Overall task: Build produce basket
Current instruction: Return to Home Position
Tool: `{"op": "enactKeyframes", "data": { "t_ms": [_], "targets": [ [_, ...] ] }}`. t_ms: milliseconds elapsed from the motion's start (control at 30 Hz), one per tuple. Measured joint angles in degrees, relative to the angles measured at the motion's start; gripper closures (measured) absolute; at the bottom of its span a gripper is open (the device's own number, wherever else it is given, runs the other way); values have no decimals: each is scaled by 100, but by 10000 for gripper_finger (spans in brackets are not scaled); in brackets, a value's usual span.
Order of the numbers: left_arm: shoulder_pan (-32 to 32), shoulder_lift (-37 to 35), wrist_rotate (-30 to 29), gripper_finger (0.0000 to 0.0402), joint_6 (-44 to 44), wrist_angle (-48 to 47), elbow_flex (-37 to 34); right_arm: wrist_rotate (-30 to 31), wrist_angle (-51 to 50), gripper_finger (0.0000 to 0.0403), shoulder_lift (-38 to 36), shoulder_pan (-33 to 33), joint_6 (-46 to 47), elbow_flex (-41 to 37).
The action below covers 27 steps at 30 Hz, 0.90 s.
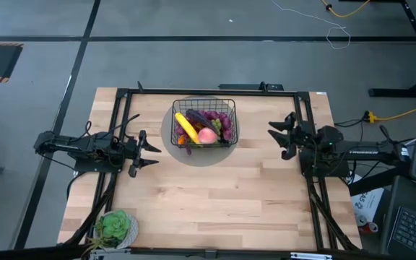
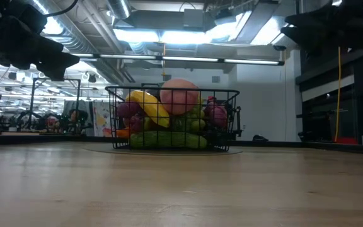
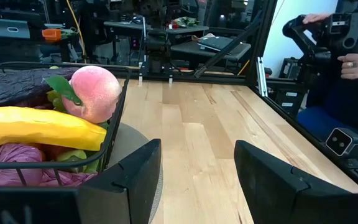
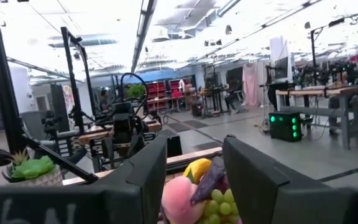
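Black left claw (image 1: 152, 152) and right claw (image 1: 276, 139), both spread open and empty, hang above the tabletop (image 1: 222, 202) on either side of the wire basket (image 1: 234, 119). It holds a banana (image 1: 186, 128), peach (image 1: 207, 135), purple grapes (image 1: 224, 124) and, seemingly, an eggplant (image 3: 17, 87). No produce lies loose; filling looks complete, leaving only arm parking.

The basket (image 1: 234, 115) stands on the table (image 1: 215, 195) between the fingers of the left gripper (image 1: 154, 154) and those of the right gripper (image 1: 275, 139), apart from both. In it the banana (image 1: 186, 127) lies beside the peach (image 1: 207, 135), on the other produce (image 1: 222, 123). The potted plant (image 1: 116, 227) stands well in front of the left fingers.
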Motion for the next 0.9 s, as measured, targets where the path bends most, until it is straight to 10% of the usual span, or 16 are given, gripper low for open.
{"op": "enactKeyframes", "data": {
  "t_ms": [900],
  "targets": [
    [-1, 0, 0, 202, 0, 0, 0, -417, -2548, 244, -1886, -153, -178, -4]
  ]
}}
